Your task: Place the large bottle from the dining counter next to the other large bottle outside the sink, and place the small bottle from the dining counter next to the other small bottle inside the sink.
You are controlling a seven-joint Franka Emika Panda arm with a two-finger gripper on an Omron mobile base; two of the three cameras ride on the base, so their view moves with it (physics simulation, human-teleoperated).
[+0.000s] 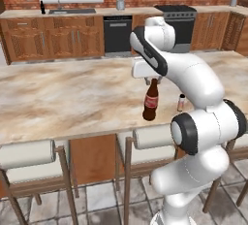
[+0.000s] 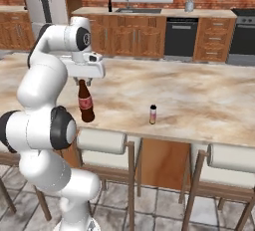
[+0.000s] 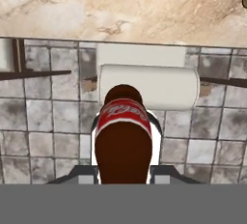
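Note:
The large bottle (image 1: 150, 101), dark brown with a red label, hangs upright from its neck in my gripper (image 1: 154, 79), which is shut on it. In the right base view the large bottle (image 2: 85, 102) hangs under the gripper (image 2: 84, 81) near the dining counter's (image 2: 199, 100) front edge. The hand view looks down the bottle (image 3: 123, 136) onto a stool and floor tiles below it. The small bottle (image 1: 181, 103) (image 2: 153, 114) stands on the counter just to the right. Far back, a dark bottle (image 1: 42, 7) (image 2: 110, 6) stands beside the sink (image 1: 72, 11) (image 2: 138, 11).
White padded stools (image 1: 155, 136) (image 2: 102, 141) (image 3: 148, 87) line the dining counter's near side. Across the aisle are wooden cabinets, a dishwasher (image 1: 117, 35) and a stove (image 1: 178, 18). A metal canister (image 1: 120, 4) stands on the back counter.

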